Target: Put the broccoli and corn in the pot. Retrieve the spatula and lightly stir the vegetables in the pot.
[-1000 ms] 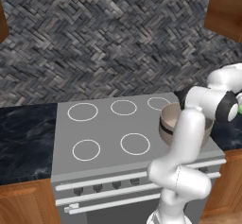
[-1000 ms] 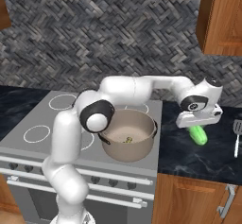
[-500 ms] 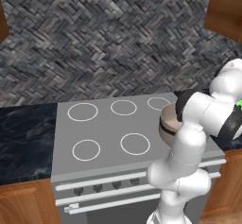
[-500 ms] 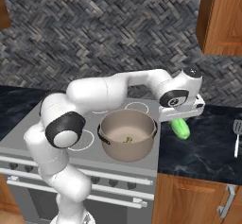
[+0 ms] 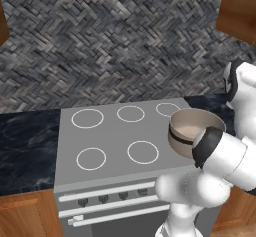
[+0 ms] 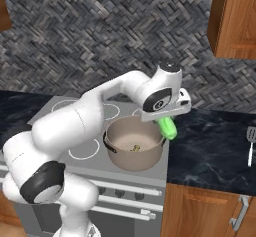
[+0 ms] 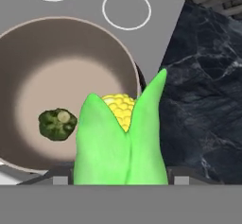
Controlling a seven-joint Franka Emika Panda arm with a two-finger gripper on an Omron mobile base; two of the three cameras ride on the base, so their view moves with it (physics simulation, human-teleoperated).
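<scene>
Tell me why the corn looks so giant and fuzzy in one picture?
Hand view: the corn sits right against the camera, so it looms huge with soft edges, dwarfing the broccoli in the pot. Right base view: from farther off it is small, carried above the pot rim.

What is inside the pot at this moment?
The pot holds one small dark green broccoli lying on its floor. The corn, in bright green husk, is gripped by the pincer over the pot's rim and hides part of the pot's floor.

The pot (image 7: 71, 43) mouth lies open at 10 o'clock, broccoli (image 7: 57, 124) on its floor; bare counter (image 7: 203, 86) at 2 o'clock
</scene>
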